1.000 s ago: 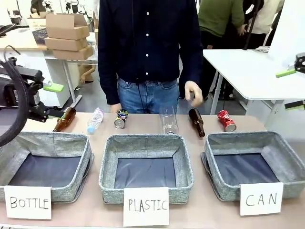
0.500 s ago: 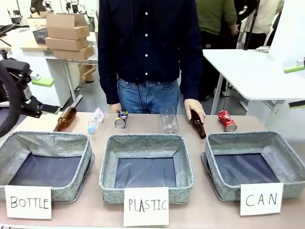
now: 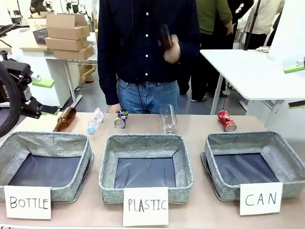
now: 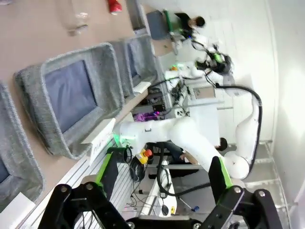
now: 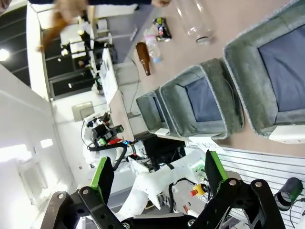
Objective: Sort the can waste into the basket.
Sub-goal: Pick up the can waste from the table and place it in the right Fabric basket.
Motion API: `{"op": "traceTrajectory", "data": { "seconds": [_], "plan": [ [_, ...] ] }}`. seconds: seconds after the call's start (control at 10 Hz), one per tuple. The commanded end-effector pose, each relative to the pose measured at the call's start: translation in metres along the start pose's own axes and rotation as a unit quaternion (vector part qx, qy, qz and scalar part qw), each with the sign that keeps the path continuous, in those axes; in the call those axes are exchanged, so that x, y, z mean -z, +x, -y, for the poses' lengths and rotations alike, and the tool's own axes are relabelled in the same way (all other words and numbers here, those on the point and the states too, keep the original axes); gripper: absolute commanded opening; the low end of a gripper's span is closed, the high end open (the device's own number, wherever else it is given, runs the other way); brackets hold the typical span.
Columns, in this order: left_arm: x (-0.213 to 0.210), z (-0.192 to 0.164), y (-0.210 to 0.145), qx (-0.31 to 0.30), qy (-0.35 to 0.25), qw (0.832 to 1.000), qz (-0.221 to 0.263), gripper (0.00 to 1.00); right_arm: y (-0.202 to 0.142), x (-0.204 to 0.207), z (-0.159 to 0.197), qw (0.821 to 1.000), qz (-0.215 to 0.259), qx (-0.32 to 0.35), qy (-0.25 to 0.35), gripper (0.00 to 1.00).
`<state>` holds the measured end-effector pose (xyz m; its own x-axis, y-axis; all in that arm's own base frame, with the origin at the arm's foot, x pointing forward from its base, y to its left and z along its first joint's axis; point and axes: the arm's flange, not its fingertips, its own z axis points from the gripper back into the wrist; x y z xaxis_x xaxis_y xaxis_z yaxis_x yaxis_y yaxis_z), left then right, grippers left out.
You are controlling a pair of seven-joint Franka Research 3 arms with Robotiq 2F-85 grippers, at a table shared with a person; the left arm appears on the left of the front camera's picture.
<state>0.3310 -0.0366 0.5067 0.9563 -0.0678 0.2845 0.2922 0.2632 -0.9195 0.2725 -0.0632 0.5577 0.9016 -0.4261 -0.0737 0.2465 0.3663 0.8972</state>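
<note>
The red crushed can (image 3: 226,120) lies on the table's far right, behind the grey basket (image 3: 238,138) signed "CAN". The dark printed can (image 3: 121,119) lies a little left of centre, between two plastic bottles. My left gripper (image 3: 45,95) hangs open off the table's left edge, far from both cans. At the right edge my right gripper (image 3: 296,86) is open too. In the left wrist view, the open left gripper (image 4: 162,171) holds nothing; the red can (image 4: 113,5) and basket (image 4: 140,57) lie far off. The right gripper (image 5: 158,176) is empty.
The person's hand holds a brown bottle (image 3: 166,37) at chest height. Another brown bottle (image 3: 65,119), a small plastic bottle (image 3: 95,119) and a clear plastic bottle (image 3: 168,120) lie along the far edge. Bins signed "BOTTLE" (image 3: 47,138) and "PLASTIC" (image 3: 143,139) stand left and centre.
The person took the brown bottle lying beside the red can and raised it to chest height. My left gripper drew back a little to the left. Cans unmoved.
</note>
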Motion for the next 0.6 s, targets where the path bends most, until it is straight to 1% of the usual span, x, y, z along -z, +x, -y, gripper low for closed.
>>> {"op": "traceTrajectory", "data": {
  "seconds": [0.0,0.1,0.2,0.3,0.4,0.5],
  "plan": [
    [0.018,-0.001,0.066,-0.062,0.086,0.994,-0.012,1.0,0.002,0.0,-0.001,1.0,-0.003,-0.01,0.014,1.0],
    [0.023,-0.009,0.094,-0.082,0.1,0.991,-0.026,1.0,0.002,0.0,-0.001,1.0,-0.003,-0.01,0.014,1.0],
    [0.03,-0.018,0.115,-0.095,0.127,0.987,-0.023,1.0,0.002,0.0,-0.001,1.0,-0.003,-0.01,0.014,1.0],
    [0.036,-0.026,0.134,-0.156,0.102,0.982,0.023,1.0,0.002,0.0,-0.001,1.0,-0.003,-0.01,0.014,1.0],
    [0.032,-0.014,0.089,-0.067,0.1,0.993,-0.004,1.0,0.002,0.0,-0.001,1.0,-0.003,-0.01,0.014,1.0],
    [0.038,-0.026,0.116,-0.104,0.112,0.988,0.007,1.0,0.002,0.0,-0.001,1.0,-0.003,-0.01,0.014,1.0]
  ]
}}
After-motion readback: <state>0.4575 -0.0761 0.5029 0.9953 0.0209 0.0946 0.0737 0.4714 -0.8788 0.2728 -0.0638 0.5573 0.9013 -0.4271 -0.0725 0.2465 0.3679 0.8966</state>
